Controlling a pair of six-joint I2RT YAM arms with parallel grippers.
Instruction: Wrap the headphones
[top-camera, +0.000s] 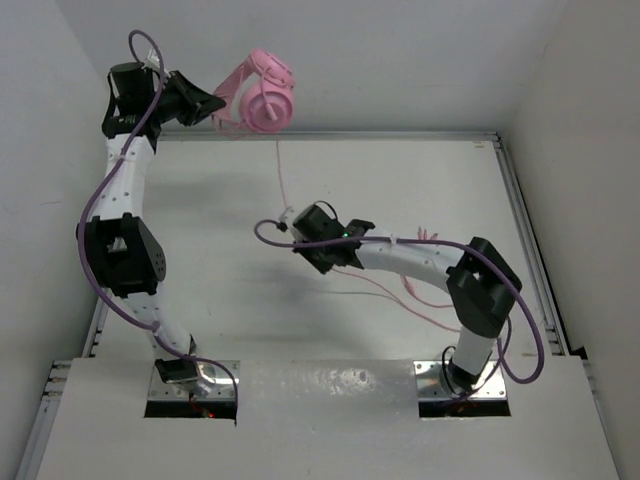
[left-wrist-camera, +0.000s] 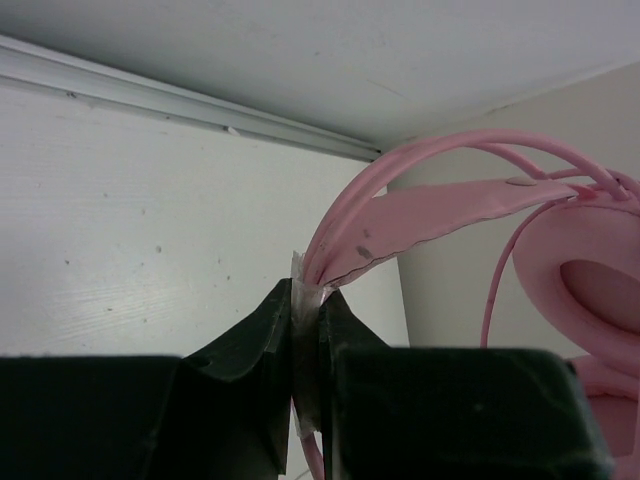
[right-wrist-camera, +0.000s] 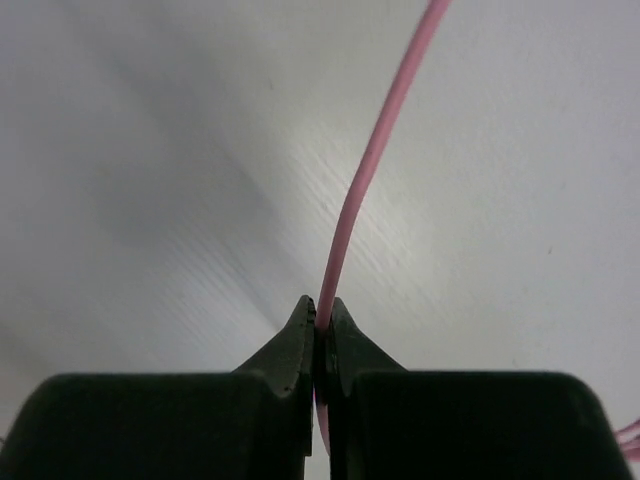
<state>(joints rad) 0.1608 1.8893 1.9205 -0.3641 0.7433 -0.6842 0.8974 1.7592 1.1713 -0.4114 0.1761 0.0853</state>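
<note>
My left jaws are closed on the headband (left-wrist-camera: 430, 215) of the headphones (top-camera: 264, 98) and hold them raised at the far left of the table (top-camera: 420, 180), close to the back wall. The cable (top-camera: 280, 172) runs from the earcup (top-camera: 268, 110) down to my right jaws, which are closed on it above the table's middle. More of the cable lies loose on the table beneath my right arm.

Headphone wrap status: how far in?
Done: left hand holds the headphones up by the headband. In hand: right hand pinches the cable running up to them. Left: the rest lies loose on the table; whether any turns are on can't be told.
</note>
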